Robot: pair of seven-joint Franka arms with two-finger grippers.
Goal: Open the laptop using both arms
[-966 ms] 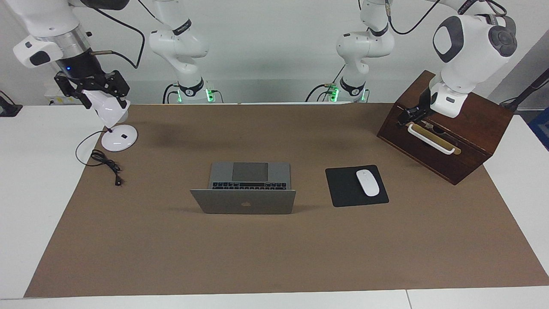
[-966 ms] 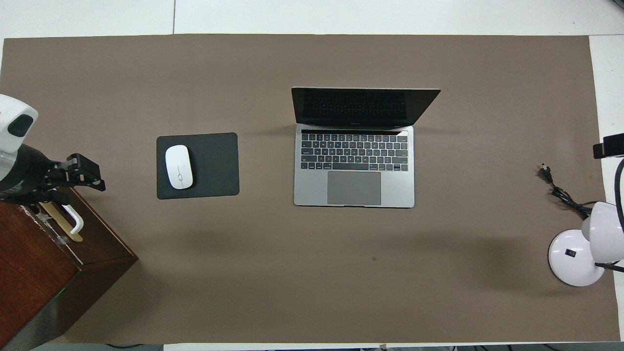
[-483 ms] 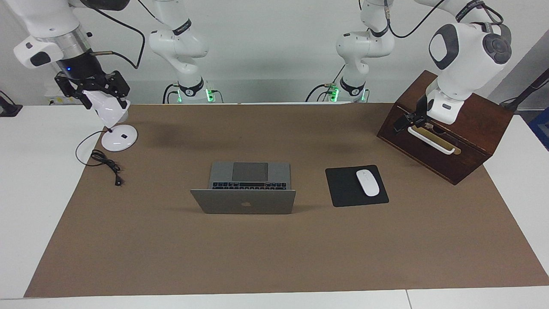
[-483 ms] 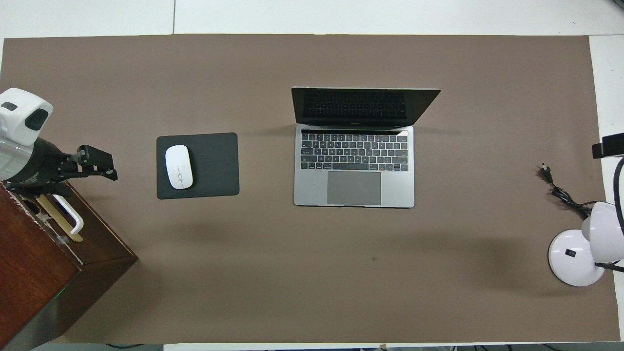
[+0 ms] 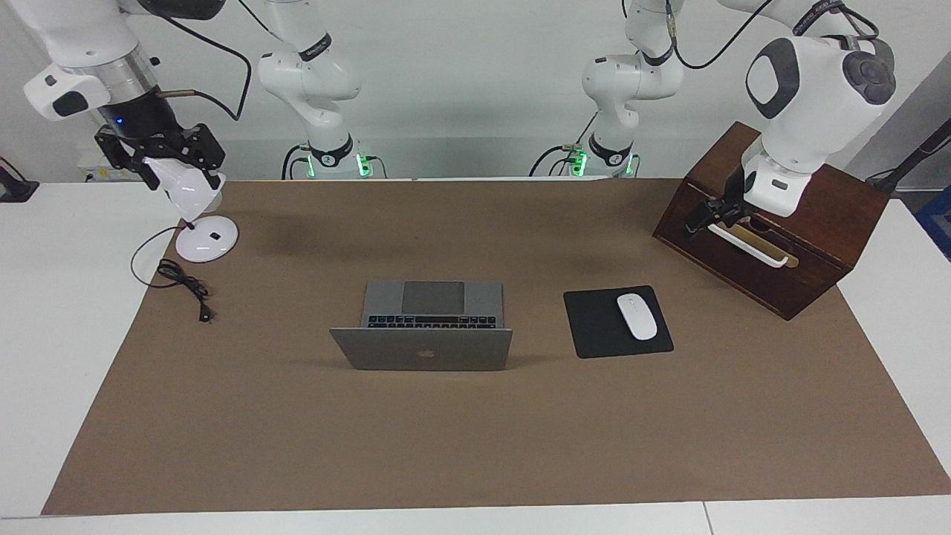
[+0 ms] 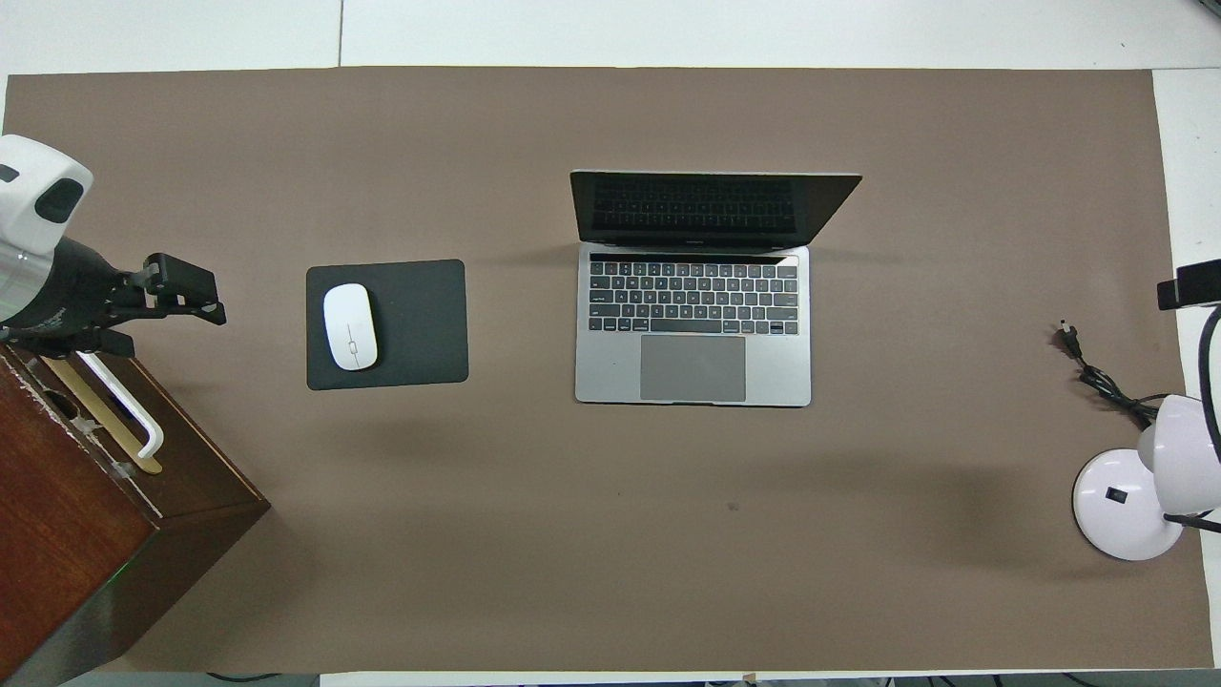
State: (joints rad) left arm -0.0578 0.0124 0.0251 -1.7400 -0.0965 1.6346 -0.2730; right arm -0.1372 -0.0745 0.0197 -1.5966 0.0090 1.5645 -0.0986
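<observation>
Laptop (image 5: 421, 349) already open, stiff, fragile hinge | grip lid edge, steady base | left gripper (image 5: 712, 212), right gripper (image 5: 160, 152): spread indiscernible

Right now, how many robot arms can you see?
2. The left arm hangs over the wooden box. The right arm is over the white lamp. Neither touches the open laptop.
</observation>
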